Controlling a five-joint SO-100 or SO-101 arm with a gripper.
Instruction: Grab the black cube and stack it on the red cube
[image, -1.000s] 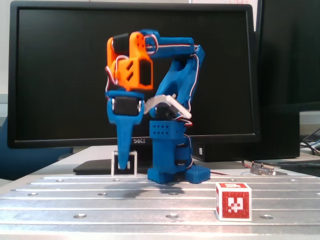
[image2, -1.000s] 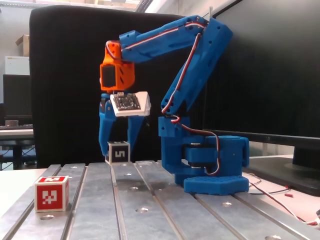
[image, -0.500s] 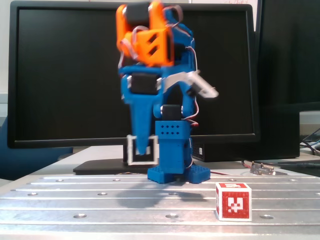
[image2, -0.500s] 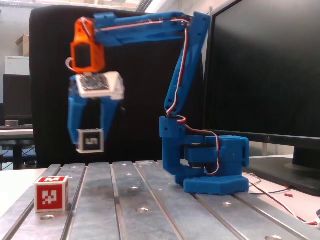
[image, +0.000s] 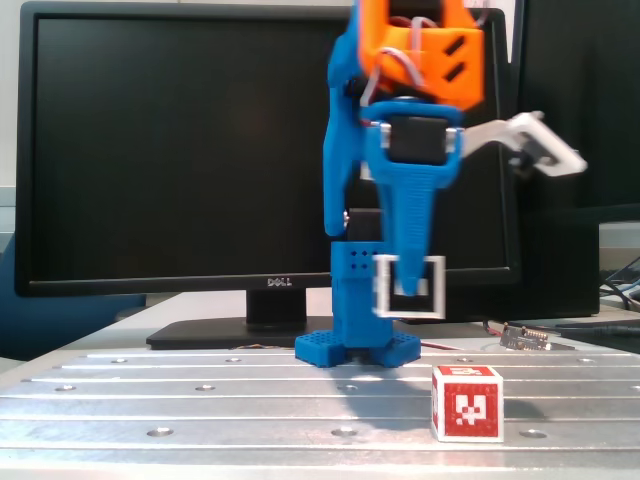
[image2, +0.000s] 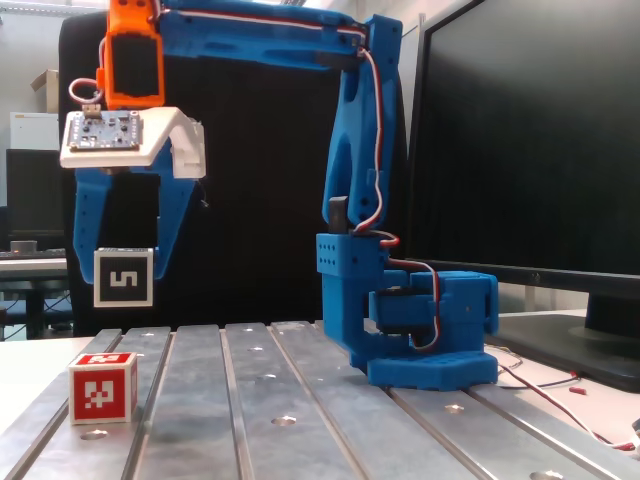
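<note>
The black cube (image: 428, 290) (image2: 123, 277), white-edged with a white "5" on its black face, hangs in the air between the blue fingers of my gripper (image: 410, 290) (image2: 124, 280), which is shut on it. The red cube (image: 467, 402) (image2: 102, 388), white-edged with a blocky white marker, rests on the metal table. In a fixed view the black cube (image2: 123, 277) is above the red cube and slightly to its right, with a clear gap between them. In a fixed view the black cube (image: 428, 290) hangs above and left of the red one.
The arm's blue base (image: 358, 345) (image2: 430, 340) is bolted to the slotted metal table (image: 250, 410) (image2: 260, 410). A black Dell monitor (image: 180, 150) stands behind the arm. A small metal part (image: 527, 337) lies at the table's back right.
My gripper has lifted the black cube off the table and swung it across toward the red cube; the arm has stretched out and risen. The red cube has stayed put.
</note>
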